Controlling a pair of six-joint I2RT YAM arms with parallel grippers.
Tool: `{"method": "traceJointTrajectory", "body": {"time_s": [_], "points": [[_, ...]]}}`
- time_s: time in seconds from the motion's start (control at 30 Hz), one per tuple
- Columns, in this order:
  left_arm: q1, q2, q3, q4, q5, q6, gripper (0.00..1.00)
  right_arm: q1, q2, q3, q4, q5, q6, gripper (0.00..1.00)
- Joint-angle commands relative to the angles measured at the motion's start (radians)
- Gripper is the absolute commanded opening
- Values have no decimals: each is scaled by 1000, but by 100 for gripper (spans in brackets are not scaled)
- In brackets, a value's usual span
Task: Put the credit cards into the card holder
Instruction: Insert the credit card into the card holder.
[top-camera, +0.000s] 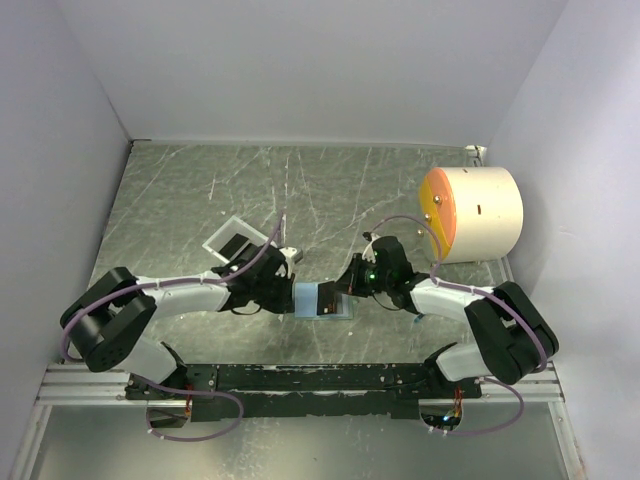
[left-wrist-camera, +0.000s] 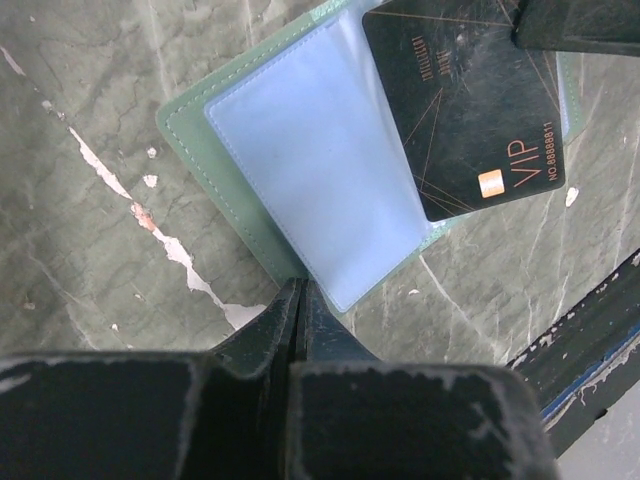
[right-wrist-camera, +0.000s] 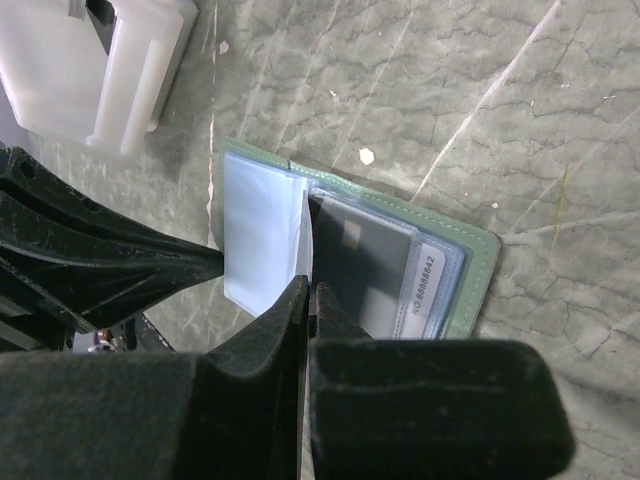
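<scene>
Legible text: you are reading "VIP" and "NO.88888811" in gold on the black VIP card (left-wrist-camera: 470, 110), next to a small orange square. The finer print above it is too small to make out. Thin gold lines are crossing its face.

A second card (right-wrist-camera: 375, 265), dark, is sitting inside a clear pocket and showing "NO.88888842" on a pale strip.

The card holder (left-wrist-camera: 300, 160) is lying open on the counter (left-wrist-camera: 80, 250) between your two arms. It is sage-green outside with a stitched edge, with light blue clear sleeves inside.

Left gripper (left-wrist-camera: 300, 292): jaws pressed together, pinching the holder's edge.

Right gripper (right-wrist-camera: 308, 292): jaws closed on the VIP card, which is lying tilted, overlapping one end of the open holder.

A white tray (right-wrist-camera: 130, 70) is sitting near the holder.
</scene>
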Motion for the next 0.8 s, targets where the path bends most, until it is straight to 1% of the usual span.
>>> {"method": "traceJointTrajectory", "body": {"time_s": [0.0,0.3,0.47,0.77], "points": [[-14,18,-11,45,-26,-4,7,-9,11,-24,48,-4,9,0],[-35,46,-8,46,-42,0,7,-14,0,-46,88,-15,35,0],[-41,46,-7,37,-55,-3,7,-22,-23,-57,92,14,30,0],[-46,50,-4,30,-59,-11,7,-30,20,-97,169,3,49,0]]}}
